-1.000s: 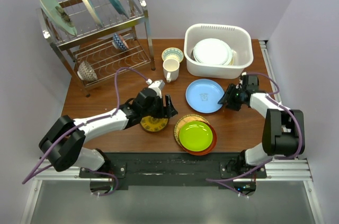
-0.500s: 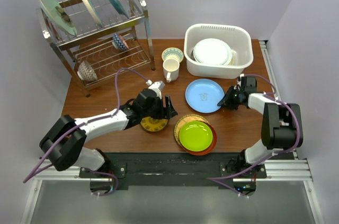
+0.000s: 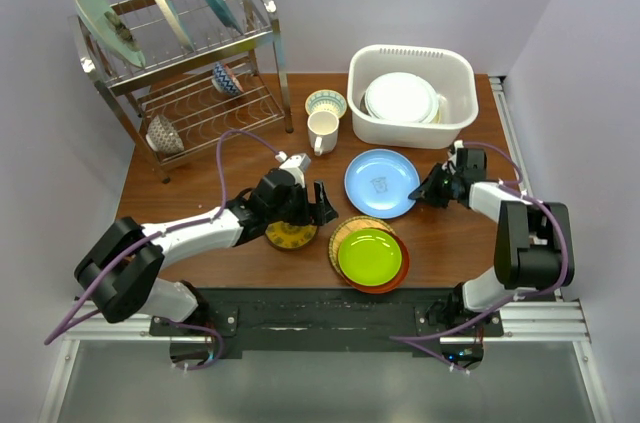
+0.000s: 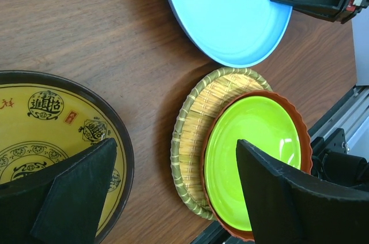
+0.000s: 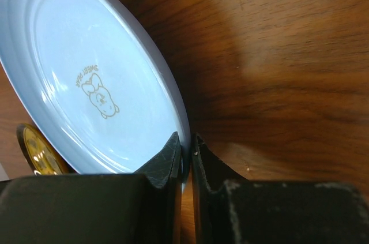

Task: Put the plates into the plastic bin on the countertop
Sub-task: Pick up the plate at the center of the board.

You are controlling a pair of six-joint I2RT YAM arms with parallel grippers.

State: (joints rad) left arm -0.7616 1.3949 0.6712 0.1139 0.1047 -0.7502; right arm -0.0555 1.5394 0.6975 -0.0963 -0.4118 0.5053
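Nearest me, the lime green plate (image 3: 369,255) tops its stack by the table's (image 3: 450,238) front edge, untouched. My left claw (image 3: 318,205) hangs wide open over the yellow patterned plate (image 3: 290,235), gripping nothing. Further out, my right claw (image 5: 185,149) is pinched narrow on the right rim of the blue plate (image 3: 382,183), which sits just short of the plastic bin (image 3: 412,133). I judge the step is lifting this plate. Next it must clear the bin's thick front rim and settle on the white plates (image 3: 400,98) inside. Bare wood lies to my right; the mug (image 3: 322,130) stands left of the path.
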